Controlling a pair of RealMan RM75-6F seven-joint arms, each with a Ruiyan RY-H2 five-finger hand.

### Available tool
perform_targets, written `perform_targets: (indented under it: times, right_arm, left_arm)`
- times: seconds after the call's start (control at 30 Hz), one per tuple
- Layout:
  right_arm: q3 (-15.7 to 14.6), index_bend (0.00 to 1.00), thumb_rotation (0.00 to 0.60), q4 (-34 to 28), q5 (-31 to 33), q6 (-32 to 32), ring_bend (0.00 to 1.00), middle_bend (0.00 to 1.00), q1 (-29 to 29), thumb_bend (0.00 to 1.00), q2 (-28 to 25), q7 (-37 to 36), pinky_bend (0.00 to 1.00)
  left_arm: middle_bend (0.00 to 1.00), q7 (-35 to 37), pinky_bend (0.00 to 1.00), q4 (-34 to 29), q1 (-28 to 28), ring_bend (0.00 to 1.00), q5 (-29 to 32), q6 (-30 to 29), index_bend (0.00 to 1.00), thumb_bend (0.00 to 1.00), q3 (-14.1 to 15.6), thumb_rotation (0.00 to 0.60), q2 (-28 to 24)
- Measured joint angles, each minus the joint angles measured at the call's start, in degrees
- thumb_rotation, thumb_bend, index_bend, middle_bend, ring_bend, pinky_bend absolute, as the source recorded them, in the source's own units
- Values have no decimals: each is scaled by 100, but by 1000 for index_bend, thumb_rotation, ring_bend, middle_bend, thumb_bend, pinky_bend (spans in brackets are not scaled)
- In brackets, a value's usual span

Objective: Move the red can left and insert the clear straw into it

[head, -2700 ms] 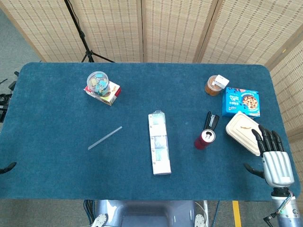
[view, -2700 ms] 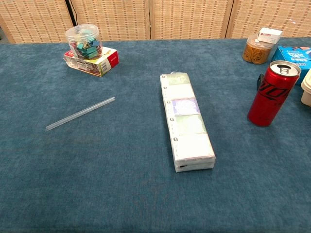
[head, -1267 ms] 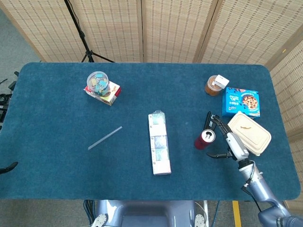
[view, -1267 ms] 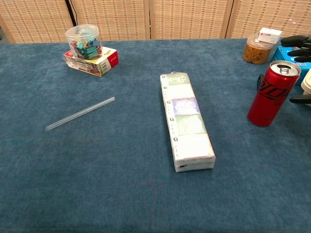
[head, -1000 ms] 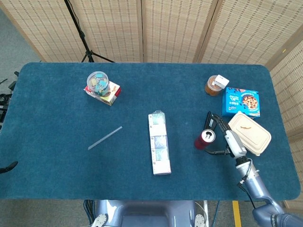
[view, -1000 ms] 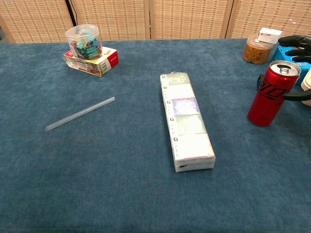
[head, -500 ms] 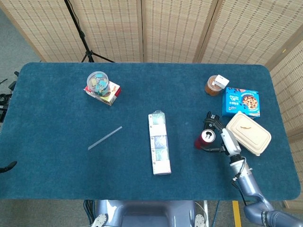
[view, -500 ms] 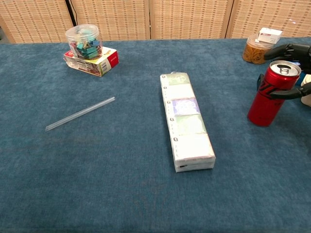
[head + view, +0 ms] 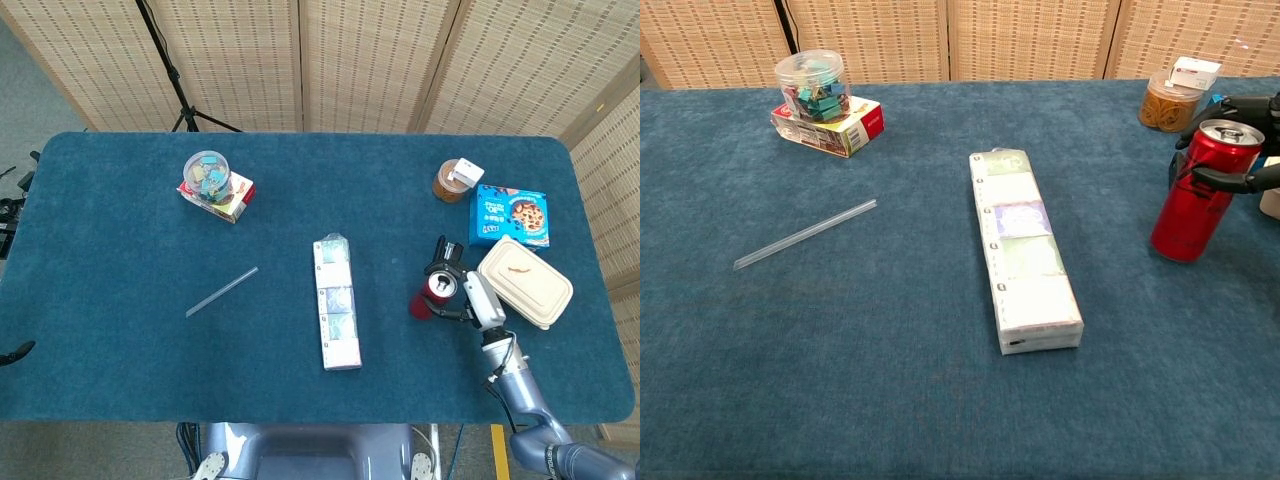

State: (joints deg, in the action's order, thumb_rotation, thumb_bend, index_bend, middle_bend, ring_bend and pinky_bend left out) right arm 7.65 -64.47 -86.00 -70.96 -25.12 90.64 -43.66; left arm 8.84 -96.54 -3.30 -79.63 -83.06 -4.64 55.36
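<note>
The red can (image 9: 432,292) (image 9: 1195,195) stands upright right of the table's middle. My right hand (image 9: 468,296) (image 9: 1238,142) comes in from the right and grips it near the top, with dark fingers (image 9: 1225,181) wrapped around its front and back. The clear straw (image 9: 221,292) (image 9: 805,234) lies flat on the blue cloth far to the left, untouched. Of my left hand only a dark fingertip (image 9: 12,352) shows at the table's left edge in the head view.
A long packet (image 9: 336,302) (image 9: 1024,248) lies between can and straw. A jar on a red-and-white box (image 9: 214,185) (image 9: 823,100) sits back left. A white lunch box (image 9: 525,281), a blue cookie box (image 9: 508,216) and a brown jar (image 9: 452,181) crowd the right side.
My right hand came in from the right edge, reached the can and closed its fingers around it. The can still stands in the same place. The straw has not moved.
</note>
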Motion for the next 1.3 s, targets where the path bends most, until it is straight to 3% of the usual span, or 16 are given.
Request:
perform_targets:
  times: [0.4,0.83,1.07,1.3]
  right_arm:
    - [47,438,600,-265,-195,-213,314,379,-119,568,-63,92,507]
    - [436,444,600,-1665,-537,296,314,384,-1143,568,-354,1024,505]
    - [626,458,600,-1985,-519,846,314,397,-1807,567,-17,1926,506]
    - [656,449,600,-1867,-136,1279,314,394,-2108,567,555,2544,506]
  left_arm:
    - [0,55,0,-7,-8,0,16,29,0,0,-4,600,-20]
    - [0,9,0,-7,-15,0,-4,31,0,0,7,600,-10]
    - [0,-11,0,-21,-49,0,45,100,0,0,-3,600,-12]
    - [0,14,0,-6,-66,0,43,137,0,0,2,600,-19]
